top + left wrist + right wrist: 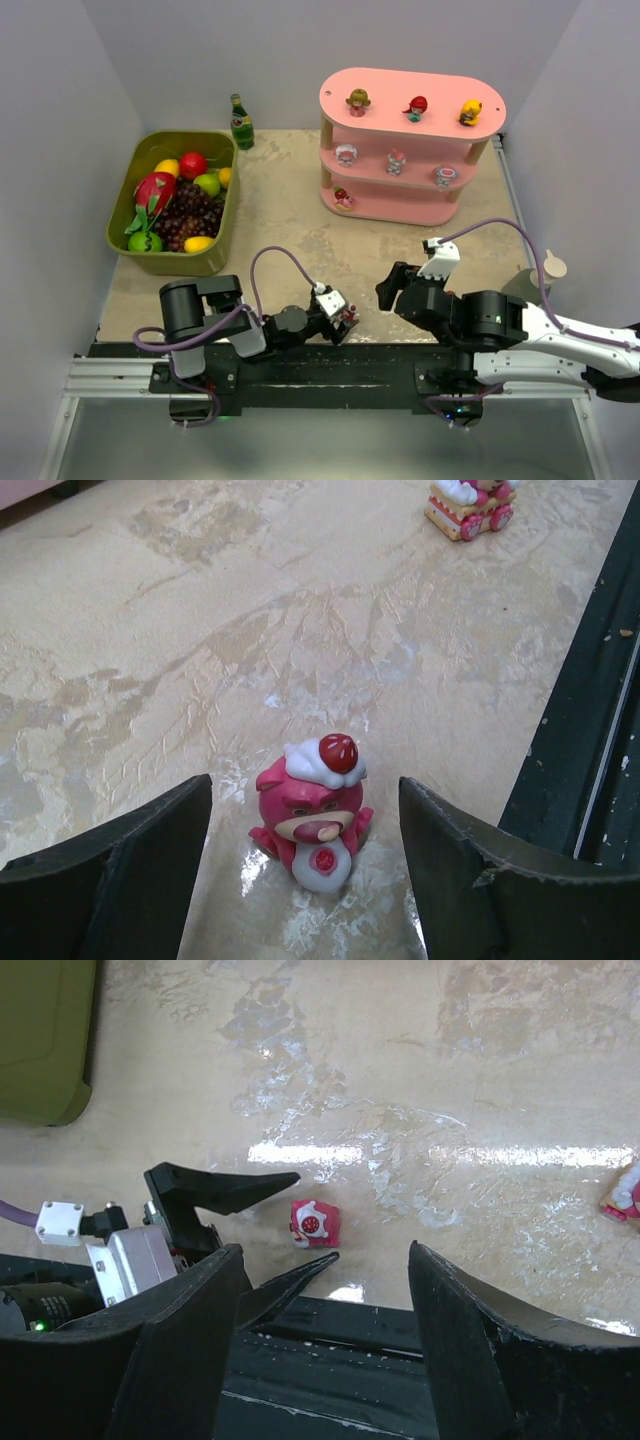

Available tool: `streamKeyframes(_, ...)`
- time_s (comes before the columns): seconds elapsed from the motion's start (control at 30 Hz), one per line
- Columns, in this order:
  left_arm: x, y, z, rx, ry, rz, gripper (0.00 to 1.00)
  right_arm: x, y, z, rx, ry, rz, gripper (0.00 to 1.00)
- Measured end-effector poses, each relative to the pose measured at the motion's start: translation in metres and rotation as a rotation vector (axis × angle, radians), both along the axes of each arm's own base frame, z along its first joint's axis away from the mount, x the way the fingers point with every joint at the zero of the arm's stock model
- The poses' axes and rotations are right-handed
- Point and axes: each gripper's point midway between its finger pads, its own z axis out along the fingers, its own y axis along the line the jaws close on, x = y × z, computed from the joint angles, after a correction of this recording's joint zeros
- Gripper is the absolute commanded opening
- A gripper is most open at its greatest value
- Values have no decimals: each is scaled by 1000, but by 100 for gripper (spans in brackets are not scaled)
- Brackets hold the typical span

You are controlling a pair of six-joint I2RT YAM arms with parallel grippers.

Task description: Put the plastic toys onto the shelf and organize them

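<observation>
Right now we see the pink bear figurine (310, 825) standing on the table (150, 630) between the wide-open jaws of our left gripper (305, 785), touching neither. Our right gripper (325, 1252) hangs nearby, also open and empty, while the pink shelf (432, 92) stands well apart at the table's far side.

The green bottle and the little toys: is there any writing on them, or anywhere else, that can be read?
No text can be read in any view.
Green bottle: it has a label, too small and blurred to read.
Pink bear toy: no writing, only a round red mark on its belly.
</observation>
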Motion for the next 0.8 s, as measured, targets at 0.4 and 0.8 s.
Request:
streamKeyframes(0.4, 4, -1, 5, -12, -8, 21, 73, 0, 0, 0, 1, -1, -2, 70)
streamKeyframes(0.8, 8, -7, 4, -14, -9, 28, 61, 0, -2, -3, -7, 2, -5, 70)
